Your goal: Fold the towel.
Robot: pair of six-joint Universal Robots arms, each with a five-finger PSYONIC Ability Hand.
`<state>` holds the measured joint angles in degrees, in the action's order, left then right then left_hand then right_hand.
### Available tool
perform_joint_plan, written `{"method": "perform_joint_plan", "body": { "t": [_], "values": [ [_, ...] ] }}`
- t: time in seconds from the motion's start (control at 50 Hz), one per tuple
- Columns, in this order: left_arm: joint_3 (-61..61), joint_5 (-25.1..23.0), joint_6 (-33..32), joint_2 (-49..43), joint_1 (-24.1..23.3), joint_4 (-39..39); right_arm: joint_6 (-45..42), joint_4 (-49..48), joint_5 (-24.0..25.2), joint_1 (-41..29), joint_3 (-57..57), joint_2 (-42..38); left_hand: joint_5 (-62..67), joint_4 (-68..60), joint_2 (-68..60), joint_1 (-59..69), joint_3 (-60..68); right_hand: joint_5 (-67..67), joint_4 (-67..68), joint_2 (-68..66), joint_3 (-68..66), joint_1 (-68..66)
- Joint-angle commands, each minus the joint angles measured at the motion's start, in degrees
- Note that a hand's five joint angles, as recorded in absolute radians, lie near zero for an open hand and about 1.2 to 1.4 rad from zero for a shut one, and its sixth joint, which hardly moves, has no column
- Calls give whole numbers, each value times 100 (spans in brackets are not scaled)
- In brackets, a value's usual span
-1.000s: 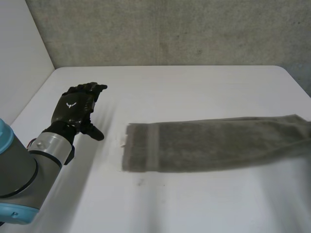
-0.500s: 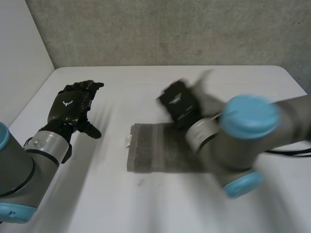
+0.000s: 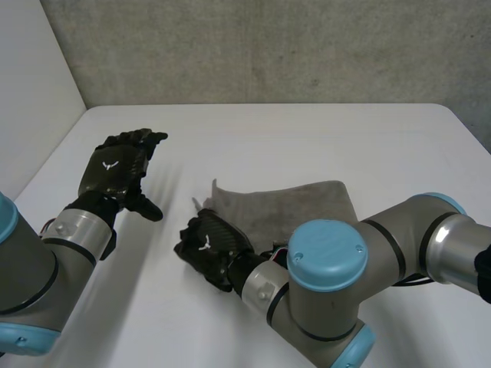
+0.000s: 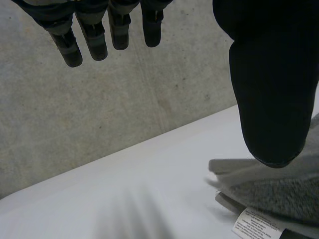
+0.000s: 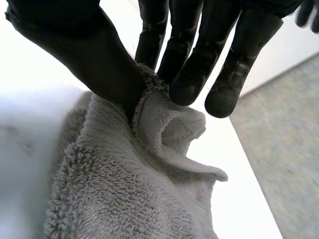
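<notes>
the right hand grips the towel at its left end, a fold of the edge pinched between thumb and fingers. the grey towel lies bunched and doubled mid-table, its white label showing. the left hand hovers left of it, fingers loosely extended, apart from the cloth.
</notes>
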<state>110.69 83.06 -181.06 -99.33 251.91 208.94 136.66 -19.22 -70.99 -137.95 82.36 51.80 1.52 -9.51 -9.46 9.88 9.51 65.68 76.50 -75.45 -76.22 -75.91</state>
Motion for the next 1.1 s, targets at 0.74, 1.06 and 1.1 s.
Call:
{"method": "perform_joint_plan", "body": {
  "t": [0.74,1.06,1.1],
  "values": [
    [-1039,693,-18,-806,-1249,-221,2199,428,-829,3573,2671,1878,-114,-87,-93,50,87,-6172,-6255,6149,6227,6196],
    [-2262,1178,667,-1141,-1707,-2111,2823,-240,-371,3626,2996,1711,-152,-49,-54,12,49,-4945,-5027,4921,4999,4968],
    [-2262,1178,765,-1141,-1698,-2156,2945,-354,-371,3626,3014,1711,-152,-49,-54,12,49,-4476,-4559,4453,4531,4499]
  ]
}}
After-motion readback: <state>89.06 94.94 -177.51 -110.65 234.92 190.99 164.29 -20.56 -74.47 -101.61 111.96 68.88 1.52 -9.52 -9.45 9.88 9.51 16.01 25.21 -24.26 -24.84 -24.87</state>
